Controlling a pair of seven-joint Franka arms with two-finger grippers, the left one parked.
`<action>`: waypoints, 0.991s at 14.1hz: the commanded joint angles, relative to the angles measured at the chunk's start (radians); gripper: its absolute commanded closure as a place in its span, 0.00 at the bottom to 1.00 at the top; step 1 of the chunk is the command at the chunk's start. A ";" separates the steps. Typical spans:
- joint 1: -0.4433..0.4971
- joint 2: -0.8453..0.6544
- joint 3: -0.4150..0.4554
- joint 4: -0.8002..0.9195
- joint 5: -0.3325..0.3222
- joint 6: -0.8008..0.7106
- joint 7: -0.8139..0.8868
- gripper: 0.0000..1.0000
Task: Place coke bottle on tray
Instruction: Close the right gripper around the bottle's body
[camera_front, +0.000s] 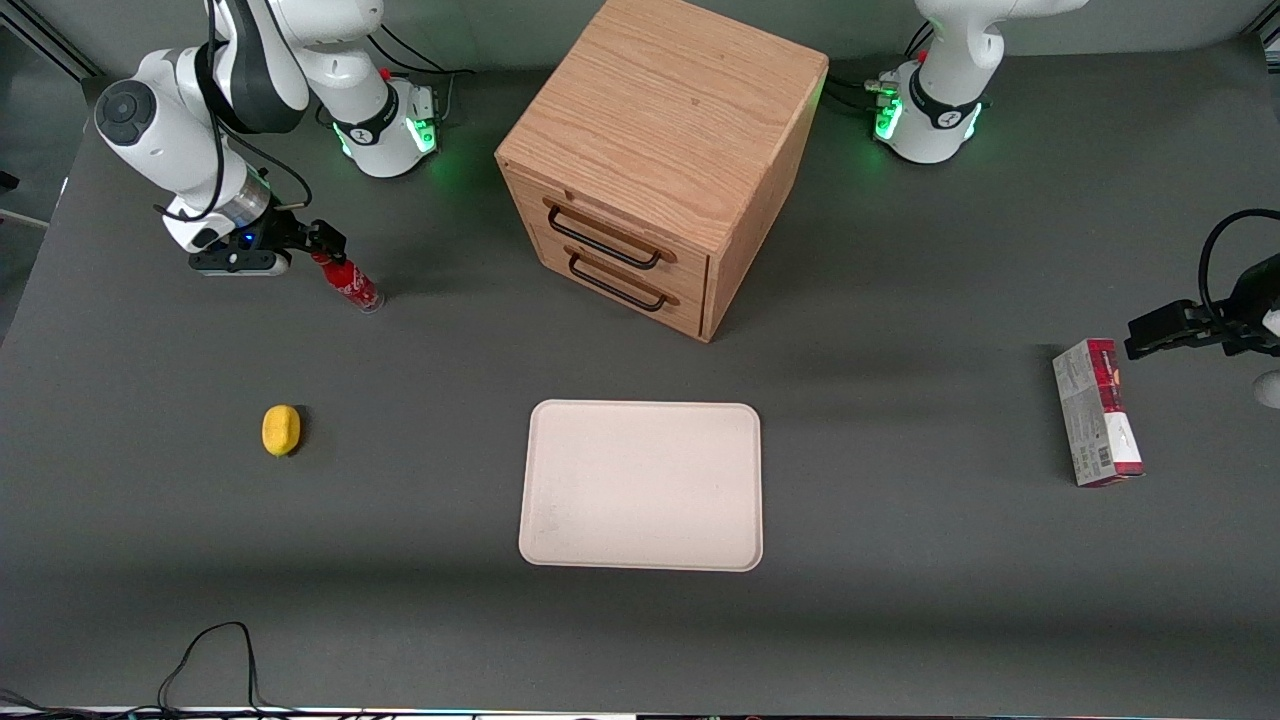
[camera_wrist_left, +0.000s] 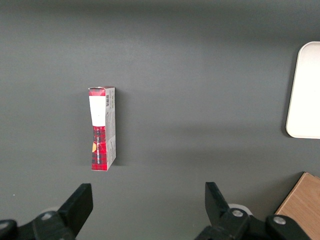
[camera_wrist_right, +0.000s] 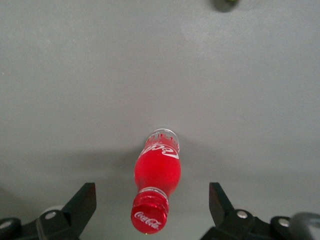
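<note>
The coke bottle (camera_front: 350, 283), small and red with a red cap and white script logo, stands upright on the grey table toward the working arm's end. My right gripper (camera_front: 318, 245) hovers just above it, open. In the right wrist view the bottle (camera_wrist_right: 157, 175) stands between the spread black fingers (camera_wrist_right: 82, 202) without touching either, its cap level with the gripper (camera_wrist_right: 151, 195). The cream-white tray (camera_front: 640, 485) lies flat and bare in front of the wooden cabinet, nearer to the front camera than the bottle. Its edge also shows in the left wrist view (camera_wrist_left: 305, 90).
A wooden two-drawer cabinet (camera_front: 660, 160) stands mid-table, farther from the front camera than the tray. A yellow lemon (camera_front: 281, 430) lies nearer to the front camera than the bottle. A red-and-grey carton (camera_front: 1097, 412) lies toward the parked arm's end. A black cable (camera_front: 210, 660) loops at the table's near edge.
</note>
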 joint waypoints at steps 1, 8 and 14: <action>0.008 -0.004 -0.008 -0.036 -0.010 0.031 -0.032 0.03; 0.008 0.016 -0.007 -0.047 -0.010 0.043 -0.032 0.84; 0.022 0.033 -0.007 -0.033 -0.007 0.046 -0.018 1.00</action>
